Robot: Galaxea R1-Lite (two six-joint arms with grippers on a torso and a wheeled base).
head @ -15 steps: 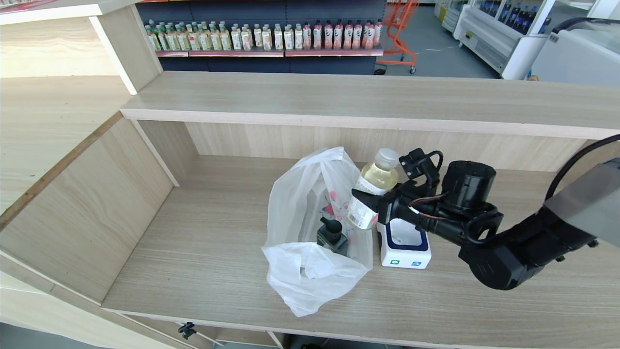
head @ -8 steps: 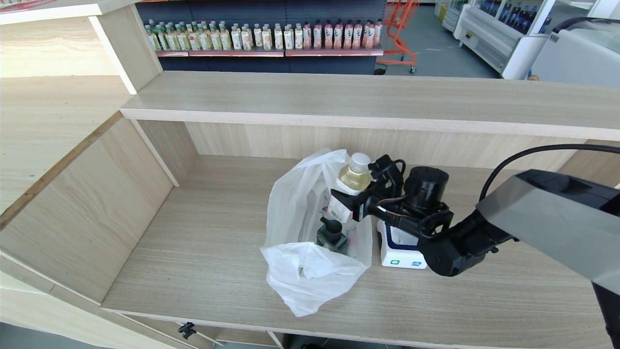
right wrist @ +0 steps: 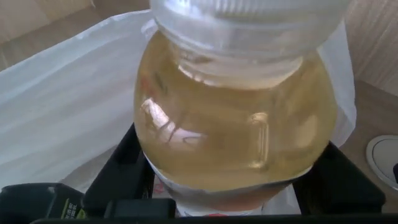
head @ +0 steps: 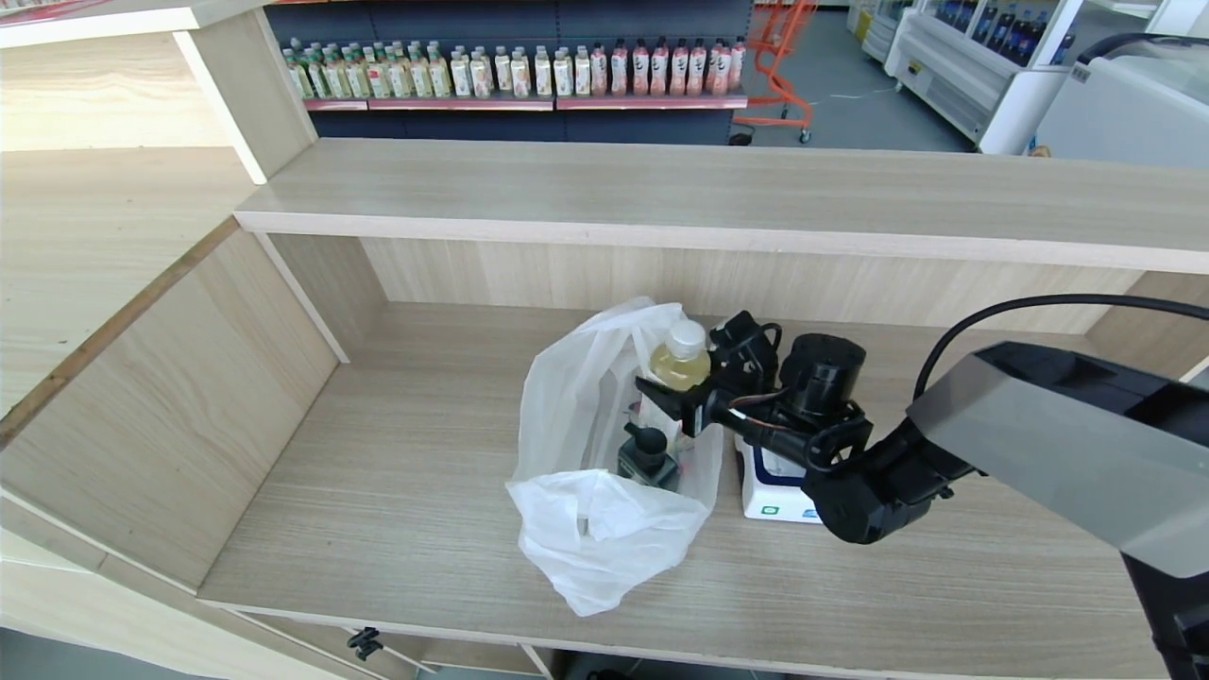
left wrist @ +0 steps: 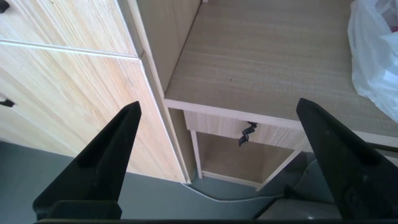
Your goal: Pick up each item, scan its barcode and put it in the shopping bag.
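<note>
**Drink bottle let go in the bag**

The right gripper (head: 675, 401) is opening and has let go of a drink bottle (head: 676, 362). Its two black fingers (right wrist: 118, 180) stand apart on either side of the bottle, low down by the label. The bottle is clear, round plastic, and the drink inside is pale yellow. It stands almost straight up between the fingers, long way up and down, with its white ridged cap (head: 687, 337) on top.

The shopping bag (head: 586, 529) sits right under the gripper with its mouth open. It is thin, white, crinkly plastic that you can partly see through. The lower part of the drink bottle is already past the rim of the bag. A dark pump bottle (head: 648, 457) stands in the bag, below the gripper and a bit closer to the robot.

A white box scanner (head: 774, 486) sits under the arm, just behind the gripper and beside the bag. It all rests on a pale wood counter (head: 397, 491).

The left gripper (left wrist: 217, 106) is well apart from the bag. Its fingers are spread wide and hold nothing.
</note>
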